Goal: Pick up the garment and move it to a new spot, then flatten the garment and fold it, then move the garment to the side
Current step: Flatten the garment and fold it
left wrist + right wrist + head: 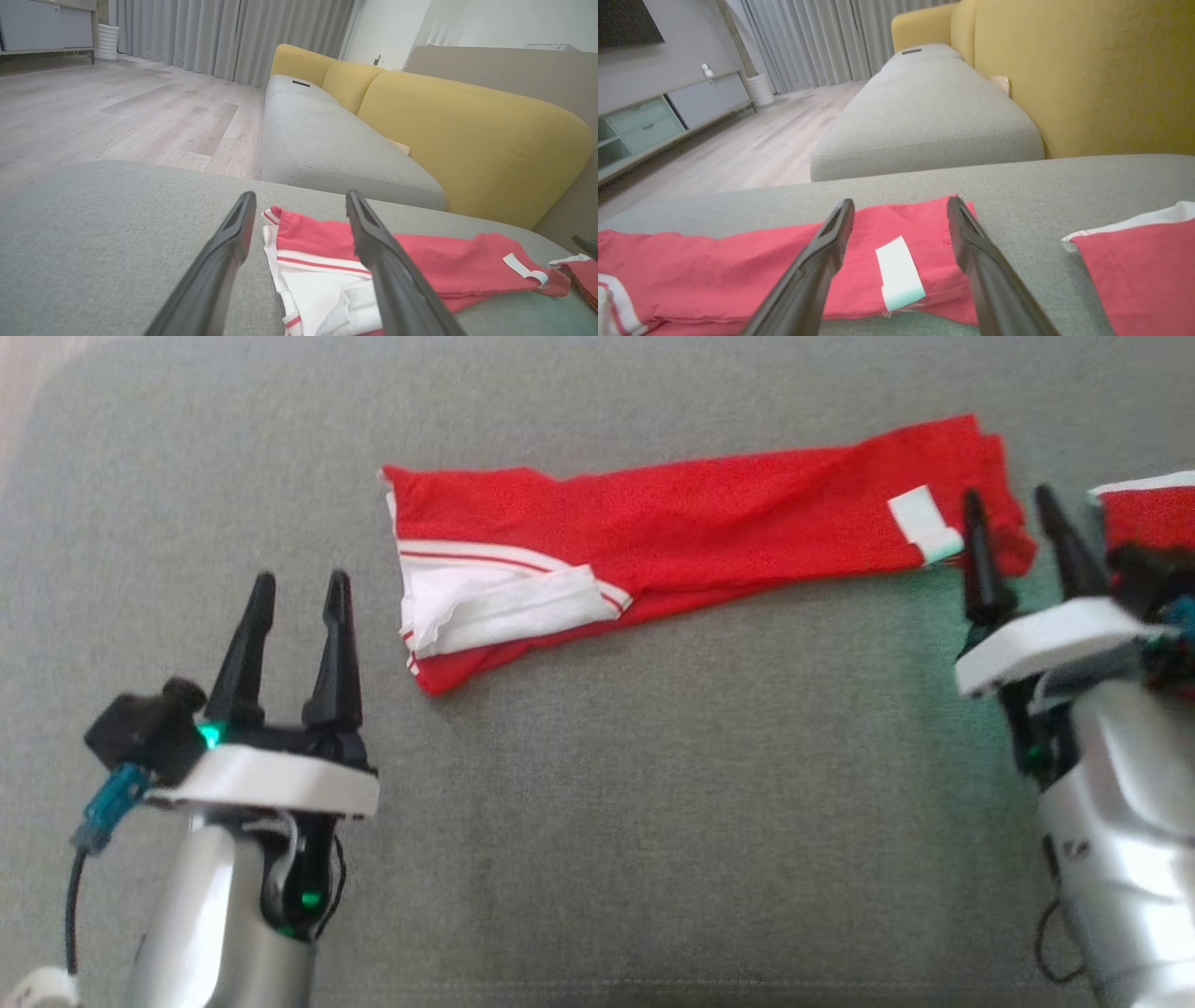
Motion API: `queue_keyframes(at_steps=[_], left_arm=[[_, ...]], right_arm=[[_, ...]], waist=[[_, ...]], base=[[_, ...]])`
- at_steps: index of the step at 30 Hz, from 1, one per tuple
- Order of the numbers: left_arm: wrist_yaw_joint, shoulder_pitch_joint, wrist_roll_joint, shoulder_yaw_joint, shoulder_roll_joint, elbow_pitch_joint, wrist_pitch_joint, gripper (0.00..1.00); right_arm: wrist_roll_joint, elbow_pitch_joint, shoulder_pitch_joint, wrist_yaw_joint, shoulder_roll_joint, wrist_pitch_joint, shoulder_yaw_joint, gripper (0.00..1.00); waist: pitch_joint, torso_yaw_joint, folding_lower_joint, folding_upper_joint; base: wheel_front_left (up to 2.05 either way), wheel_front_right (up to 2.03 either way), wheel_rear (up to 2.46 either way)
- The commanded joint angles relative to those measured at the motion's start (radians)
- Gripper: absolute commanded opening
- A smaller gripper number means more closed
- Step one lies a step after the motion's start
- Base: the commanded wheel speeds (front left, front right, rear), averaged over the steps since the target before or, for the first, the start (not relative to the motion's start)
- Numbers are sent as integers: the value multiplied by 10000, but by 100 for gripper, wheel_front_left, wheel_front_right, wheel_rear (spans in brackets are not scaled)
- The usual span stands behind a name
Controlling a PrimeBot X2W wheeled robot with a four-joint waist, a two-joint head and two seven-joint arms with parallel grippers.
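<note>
Both left fingers (245,644) and right fingers (977,560) gape empty by the garment's (709,523) ends, bare cushion (653,821) nearer.

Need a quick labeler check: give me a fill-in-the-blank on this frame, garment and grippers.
The garment lying on the grey cushion is mainly ____.
The small label near the right gripper is ____.
The left gripper and the right gripper both stand ____, holding nothing.
The sofa backrest beyond the cushion is ____.
Missing words: red; white; open; yellow.
</note>
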Motion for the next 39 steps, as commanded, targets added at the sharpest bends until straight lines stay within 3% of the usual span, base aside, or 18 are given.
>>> queue_keyframes(at_steps=[1, 10, 17, 21, 22, 23, 39], left_arm=[[-54, -543, 52, 213, 102, -307, -51, 100], [-61, -1147, -288, -492, 96, -192, -51, 100], [-62, -1277, -407, -505, 96, -90, -51, 100], [-62, -1334, -400, -467, 105, -48, -51, 100], [-62, -1346, -395, -462, 104, -35, -51, 100], [-62, -1353, -387, -451, 104, -21, -51, 100], [-63, -767, -332, -375, 101, 139, -51, 100]], right_arm=[[-146, -232, -428, -9, -6, 28, 43, 100], [-2011, 1778, -1853, -9, -413, 1367, -2137, 100], [-2958, 3193, -2574, -9, -637, 2270, -2788, 100], [-2815, 3762, -2873, -9, -474, 2742, -2790, 100], [-2731, 3849, -2928, -9, -449, 2795, -2731, 46], [-2655, 3899, -2976, -9, -446, 2789, -2665, 0], [-1369, 3669, -2021, -9, -936, 1447, -2868, 0]], waist=[[339, 247, 1, -1], [1187, 946, 1, -1], [1386, 1101, 1, -1], [1402, 1061, 1, -1], [1391, 1035, 1, -1], [1364, 998, 1, -1], [-28, 311, 1, -1]], base=[[0, 0, 0], [0, 0, 0], [0, 0, 0], [0, 0, 0], [0, 0, 0], [0, 0, 0], [0, 0, 0]])
